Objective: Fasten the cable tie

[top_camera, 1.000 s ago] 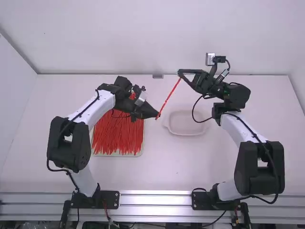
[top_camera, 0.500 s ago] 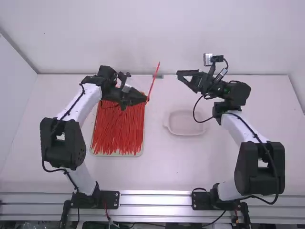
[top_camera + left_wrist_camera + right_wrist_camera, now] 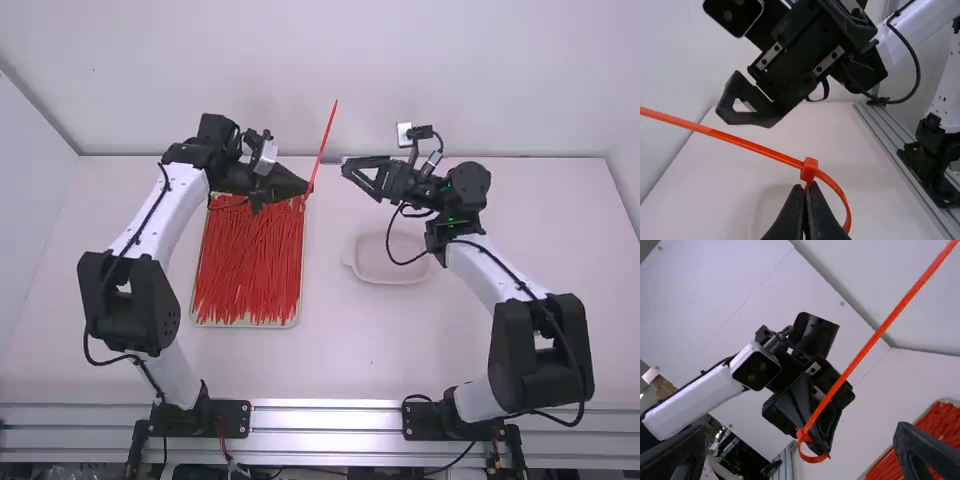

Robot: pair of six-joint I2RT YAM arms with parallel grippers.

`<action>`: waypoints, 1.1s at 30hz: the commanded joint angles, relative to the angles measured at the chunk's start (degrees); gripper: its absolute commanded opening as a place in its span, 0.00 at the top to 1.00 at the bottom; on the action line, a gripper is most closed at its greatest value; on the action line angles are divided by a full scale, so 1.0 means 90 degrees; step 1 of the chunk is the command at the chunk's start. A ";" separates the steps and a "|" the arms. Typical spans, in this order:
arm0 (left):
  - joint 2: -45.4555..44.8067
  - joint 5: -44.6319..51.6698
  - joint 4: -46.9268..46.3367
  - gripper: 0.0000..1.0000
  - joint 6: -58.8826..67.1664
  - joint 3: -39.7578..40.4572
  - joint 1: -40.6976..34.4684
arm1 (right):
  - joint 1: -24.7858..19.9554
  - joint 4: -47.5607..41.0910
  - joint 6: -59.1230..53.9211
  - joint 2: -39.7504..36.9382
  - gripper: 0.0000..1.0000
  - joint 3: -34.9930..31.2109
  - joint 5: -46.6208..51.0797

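A red cable tie (image 3: 322, 140) stands nearly upright above the table's far side, its tail pointing up. My left gripper (image 3: 303, 187) is shut on it just below the head (image 3: 810, 169), where the strap forms a small closed loop (image 3: 840, 202). My right gripper (image 3: 357, 180) hangs open a little to the right of the tie, fingers spread and not touching it. In the left wrist view, one right finger (image 3: 747, 107) sits just behind the strap (image 3: 730, 139). The right wrist view shows the left gripper (image 3: 807, 407) holding the tie (image 3: 875, 337).
A shallow tray (image 3: 297, 322) piled with many red cable ties (image 3: 250, 265) lies under the left arm. A white bowl (image 3: 390, 258) sits on the table below the right arm. The table's near edge is bare.
The left gripper has lifted the tie from over the bowl's left side up and back to the far left. The tie's tail has left the right gripper's fingertips. The right gripper has shifted left towards it.
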 commanded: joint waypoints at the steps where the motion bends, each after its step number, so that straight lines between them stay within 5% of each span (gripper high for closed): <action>1: 0.0034 0.0316 0.0024 0.98 0.0010 0.0206 -0.0015 | 0.0121 0.0017 -0.0291 -0.0155 0.01 -0.0029 0.0134; 25: 0.0010 0.0457 0.0359 0.98 0.0002 0.0328 -0.0301 | 0.0692 -0.0146 -0.0617 -0.0151 0.01 -0.0032 0.0894; 28: 0.0007 0.0454 0.0384 0.98 0.0000 0.0328 -0.0291 | 0.0714 -0.0143 -0.0719 -0.0151 0.16 -0.0032 0.0889; 33: 0.0007 0.0454 0.0430 0.98 -0.0046 0.0328 -0.0308 | 0.0784 -0.0114 -0.0716 -0.0151 0.58 -0.0032 0.0889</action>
